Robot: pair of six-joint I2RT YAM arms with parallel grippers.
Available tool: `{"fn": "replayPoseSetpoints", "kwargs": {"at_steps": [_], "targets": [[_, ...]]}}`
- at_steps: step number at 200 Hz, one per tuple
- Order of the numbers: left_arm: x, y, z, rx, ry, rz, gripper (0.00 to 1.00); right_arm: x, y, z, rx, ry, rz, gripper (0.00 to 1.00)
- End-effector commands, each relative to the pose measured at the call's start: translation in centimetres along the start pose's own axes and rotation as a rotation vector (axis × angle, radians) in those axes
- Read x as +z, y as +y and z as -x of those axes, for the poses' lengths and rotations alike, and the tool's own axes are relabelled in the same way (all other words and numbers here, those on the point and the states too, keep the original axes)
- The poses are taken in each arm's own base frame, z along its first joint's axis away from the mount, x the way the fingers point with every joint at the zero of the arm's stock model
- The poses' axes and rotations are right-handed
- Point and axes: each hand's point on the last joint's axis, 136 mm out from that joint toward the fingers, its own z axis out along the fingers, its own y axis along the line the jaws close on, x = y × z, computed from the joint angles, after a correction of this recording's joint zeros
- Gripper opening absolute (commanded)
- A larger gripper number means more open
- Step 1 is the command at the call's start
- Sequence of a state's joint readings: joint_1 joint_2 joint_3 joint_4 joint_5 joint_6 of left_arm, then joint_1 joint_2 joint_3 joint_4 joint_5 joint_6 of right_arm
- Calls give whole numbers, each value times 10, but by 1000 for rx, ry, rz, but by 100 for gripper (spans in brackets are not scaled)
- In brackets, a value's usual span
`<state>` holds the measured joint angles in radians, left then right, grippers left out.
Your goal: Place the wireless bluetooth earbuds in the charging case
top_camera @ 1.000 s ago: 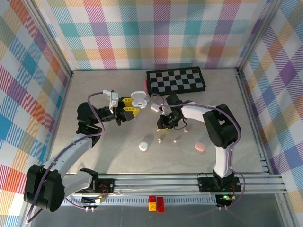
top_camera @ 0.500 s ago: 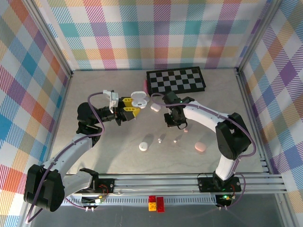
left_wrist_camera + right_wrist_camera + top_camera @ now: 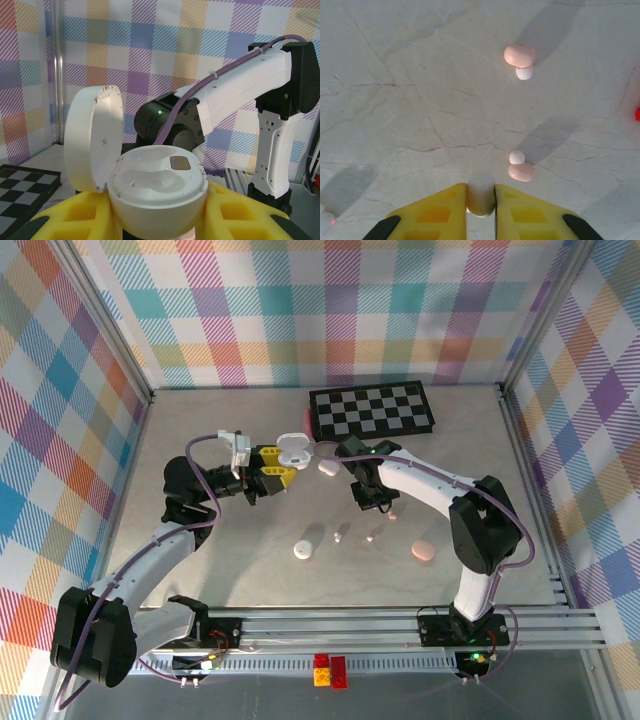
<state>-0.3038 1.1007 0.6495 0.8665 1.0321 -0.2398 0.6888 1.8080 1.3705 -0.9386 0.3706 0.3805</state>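
My left gripper is shut on the white charging case, which it holds above the table with the lid swung open. In the left wrist view the case sits between my yellow fingers, its lid up at the left and both wells bare. My right gripper is shut on a small white earbud and hangs over the table. Below it lie two pink earbuds. From above, the right gripper is right of the case, with loose earbuds nearby.
A closed white case and a closed pink case lie toward the front. Another small pale case rests between the two grippers. A black-and-white chessboard lies at the back. Checked walls close in three sides.
My right gripper has shifted right and slightly back with the white earbud in it, and its elbow swung out to the right. The left arm and the open case have stayed put.
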Motion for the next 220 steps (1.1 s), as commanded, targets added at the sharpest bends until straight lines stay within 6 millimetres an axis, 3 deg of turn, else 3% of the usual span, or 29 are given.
{"fn": "replayPoseSetpoints", "kwargs": {"at_steps": [1,44,69,129,182,197,220], "targets": [[-3,-3,3,33,-6,-18,33,-4,-6,-2,-27,13,-52,19],[-3,-3,2,33,-3,-19,33,-12,4,3,-24,-57,45,19],[-2,-1,0,31,5,-16,33,-29,12,10,-27,-165,147,19],[3,0,-16,43,63,-8,33,-109,15,23,-84,-517,375,19],[17,1,-36,44,124,-20,33,-180,8,19,-209,-757,468,20],[20,2,-40,40,131,-25,33,-194,7,17,-233,-791,479,20],[24,4,-42,41,134,-29,33,-199,7,14,-269,-781,478,21]]}}
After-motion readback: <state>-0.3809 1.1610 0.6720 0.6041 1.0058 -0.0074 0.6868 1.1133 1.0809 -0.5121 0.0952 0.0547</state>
